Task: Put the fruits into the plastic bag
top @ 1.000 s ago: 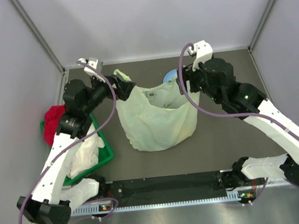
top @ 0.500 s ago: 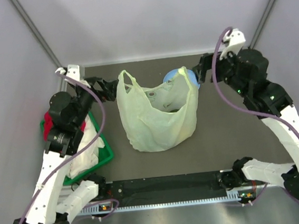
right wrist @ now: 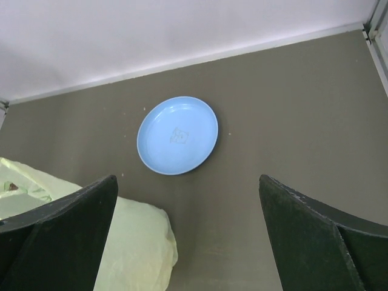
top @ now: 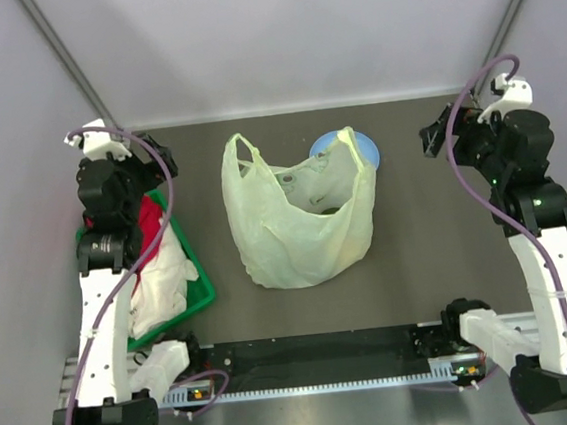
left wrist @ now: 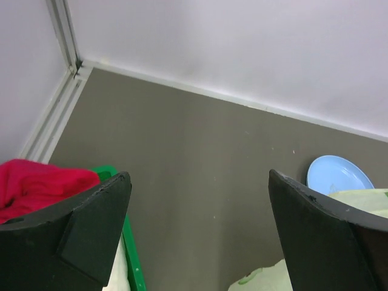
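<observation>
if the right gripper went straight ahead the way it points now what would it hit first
Probably the white back wall; depth is unclear. Nothing stands between the open right gripper and it.

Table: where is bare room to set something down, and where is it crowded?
Free: the mat between the plastic bag and right arm, and the back strip between green tray and bag. Crowded: the tray's cloths, and the blue plate behind the bag.
</observation>
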Robot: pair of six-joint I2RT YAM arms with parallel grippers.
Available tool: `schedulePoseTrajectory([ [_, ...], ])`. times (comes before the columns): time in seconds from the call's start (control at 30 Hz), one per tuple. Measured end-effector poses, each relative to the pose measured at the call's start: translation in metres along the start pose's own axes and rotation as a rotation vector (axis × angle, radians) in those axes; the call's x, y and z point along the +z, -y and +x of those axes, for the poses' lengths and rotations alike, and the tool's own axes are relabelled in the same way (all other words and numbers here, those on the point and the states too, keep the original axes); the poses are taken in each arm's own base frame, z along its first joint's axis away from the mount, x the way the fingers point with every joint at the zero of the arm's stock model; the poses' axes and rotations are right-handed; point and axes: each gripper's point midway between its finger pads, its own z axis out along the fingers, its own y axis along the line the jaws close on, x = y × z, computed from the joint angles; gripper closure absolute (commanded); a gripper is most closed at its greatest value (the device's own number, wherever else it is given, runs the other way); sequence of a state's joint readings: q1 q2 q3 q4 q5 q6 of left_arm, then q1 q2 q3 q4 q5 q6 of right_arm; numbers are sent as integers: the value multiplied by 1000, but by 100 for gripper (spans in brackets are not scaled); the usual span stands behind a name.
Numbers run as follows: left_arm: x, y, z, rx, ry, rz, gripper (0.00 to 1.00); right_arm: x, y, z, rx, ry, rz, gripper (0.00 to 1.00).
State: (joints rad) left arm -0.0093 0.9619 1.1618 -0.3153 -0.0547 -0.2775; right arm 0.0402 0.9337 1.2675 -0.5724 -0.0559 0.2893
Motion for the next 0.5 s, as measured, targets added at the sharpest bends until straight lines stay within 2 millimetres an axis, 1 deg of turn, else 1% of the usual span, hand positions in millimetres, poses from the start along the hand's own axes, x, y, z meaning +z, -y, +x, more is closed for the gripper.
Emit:
schedulePoseTrajectory([
  [0.13,-3,-8,6,-28,-9,-44,1,-7,2,5,6,7,1,1],
  [0.33,-11,-19,11,-33,-10,-96,1,-7,3,11,19,1,3,1],
  [0.5,-16,-20,10,-33,-2,-101,1,-6,3,12,23,-1,3,1],
])
